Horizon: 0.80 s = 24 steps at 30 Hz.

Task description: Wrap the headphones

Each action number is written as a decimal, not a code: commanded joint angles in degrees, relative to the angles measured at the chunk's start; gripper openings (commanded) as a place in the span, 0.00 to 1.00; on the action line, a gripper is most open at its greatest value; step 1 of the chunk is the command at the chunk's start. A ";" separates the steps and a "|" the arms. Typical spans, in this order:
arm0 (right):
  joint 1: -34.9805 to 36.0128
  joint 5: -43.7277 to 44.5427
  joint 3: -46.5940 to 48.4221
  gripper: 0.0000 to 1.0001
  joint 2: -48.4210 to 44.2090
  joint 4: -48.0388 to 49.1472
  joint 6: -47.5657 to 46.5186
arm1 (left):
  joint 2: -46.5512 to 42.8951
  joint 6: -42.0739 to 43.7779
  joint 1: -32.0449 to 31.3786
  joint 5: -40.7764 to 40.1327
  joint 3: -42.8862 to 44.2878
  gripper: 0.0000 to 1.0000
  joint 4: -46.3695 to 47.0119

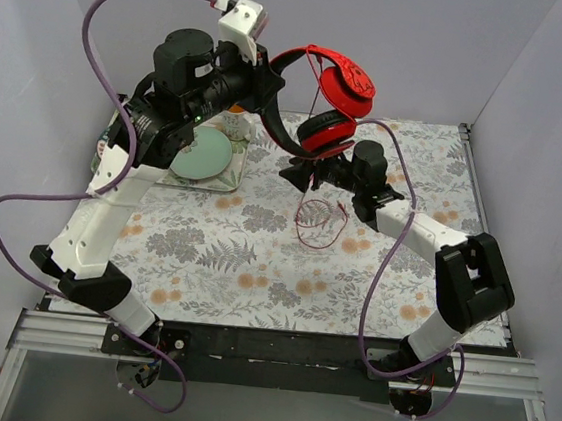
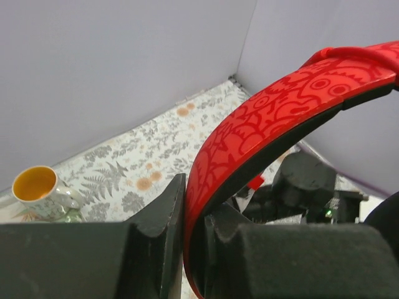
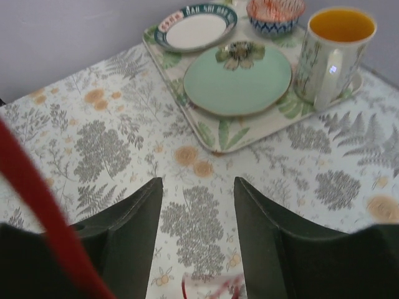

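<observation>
The red headphones (image 1: 335, 101) hang in the air above the back of the table. My left gripper (image 1: 270, 87) is shut on the black-and-red headband (image 2: 262, 124), which runs up between its fingers in the left wrist view. The two round red earcups (image 1: 327, 130) hang below and to the right. The thin red cable (image 1: 318, 218) drops from them and lies in loose loops on the floral cloth. My right gripper (image 1: 300, 177) is open and empty, well above the cloth just under the earcups. A blurred red strand (image 3: 43, 212) crosses its left side, and cable loops (image 3: 209, 288) show below its fingers.
A floral tray (image 3: 206, 134) at the back left holds a green plate (image 3: 238, 78), a white-and-blue plate (image 3: 194, 26), a small bowl (image 3: 274, 12) and a yellow-lined mug (image 3: 333, 56). Grey walls close three sides. Thick purple cables (image 1: 98, 40) loop off both arms.
</observation>
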 commanded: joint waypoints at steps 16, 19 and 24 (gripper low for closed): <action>0.22 10.14 -6.85 0.53 2.08 1.28 -0.20 | -1.54 -2.85 0.99 -5.46 5.48 0.00 7.29; 0.22 11.10 -8.78 0.22 2.26 0.76 -0.46 | -1.36 -4.51 4.13 -5.47 5.22 0.00 7.99; 2.85 12.42 -9.83 0.01 1.30 -4.52 -3.88 | 1.18 -12.16 12.32 -0.54 1.71 0.00 10.45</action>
